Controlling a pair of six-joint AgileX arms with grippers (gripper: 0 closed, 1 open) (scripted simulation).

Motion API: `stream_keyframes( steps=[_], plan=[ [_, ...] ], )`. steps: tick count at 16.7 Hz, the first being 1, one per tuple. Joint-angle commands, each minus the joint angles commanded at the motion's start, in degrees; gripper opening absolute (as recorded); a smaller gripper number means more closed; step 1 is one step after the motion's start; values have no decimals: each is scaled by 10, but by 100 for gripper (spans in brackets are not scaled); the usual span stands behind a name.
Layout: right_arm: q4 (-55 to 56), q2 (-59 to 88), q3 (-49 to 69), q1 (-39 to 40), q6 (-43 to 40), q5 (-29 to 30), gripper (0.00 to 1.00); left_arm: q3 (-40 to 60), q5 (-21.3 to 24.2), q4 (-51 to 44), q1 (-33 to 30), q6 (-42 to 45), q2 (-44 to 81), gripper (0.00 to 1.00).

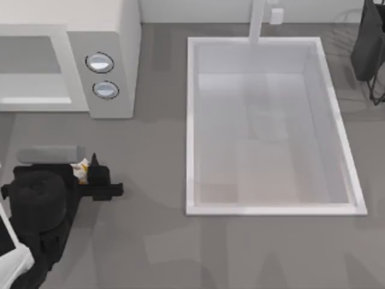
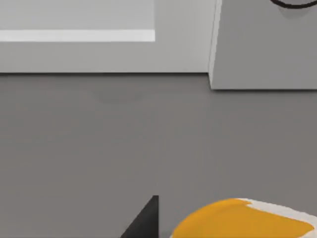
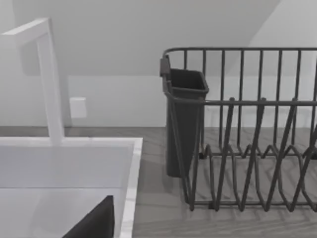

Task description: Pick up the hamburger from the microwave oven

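The hamburger (image 1: 80, 170), a small whitish lump with orange specks, sits in my left gripper (image 1: 88, 172), which is shut on it above the grey counter, in front of the microwave oven (image 1: 114, 36). The left wrist view shows the hamburger (image 2: 242, 220) close up as an orange and white mass beside one dark finger (image 2: 146, 224), with the microwave oven (image 2: 262, 54) farther off. The oven's grey-lined cavity (image 1: 27, 57) has nothing visible inside, and its two round knobs (image 1: 100, 62) face forward. My right gripper (image 1: 367, 45) is parked at the far right edge.
A large white sink basin (image 1: 190, 126) fills the middle and right of the counter, with a white faucet (image 1: 257, 21) behind it. A dark wire dish rack (image 3: 247, 148) with a black cup (image 3: 185, 119) stands right of the sink, near the right arm.
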Motion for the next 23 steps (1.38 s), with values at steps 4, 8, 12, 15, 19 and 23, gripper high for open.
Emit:
stream_keyframes(
  steps=[4,8,12,15,19,23],
  plan=[
    [0,0,0,0,0,0,100,0,0,0,0,0,0,0],
    [0,0,0,0,0,0,100,0,0,0,0,0,0,30],
    [0,0,0,0,0,0,100,0,0,0,0,0,0,60],
    [0,0,0,0,0,0,100,0,0,0,0,0,0,83],
    [0,0,0,0,0,0,100,0,0,0,0,0,0,100],
    [0,0,0,0,0,0,100,0,0,0,0,0,0,100]
  ],
)
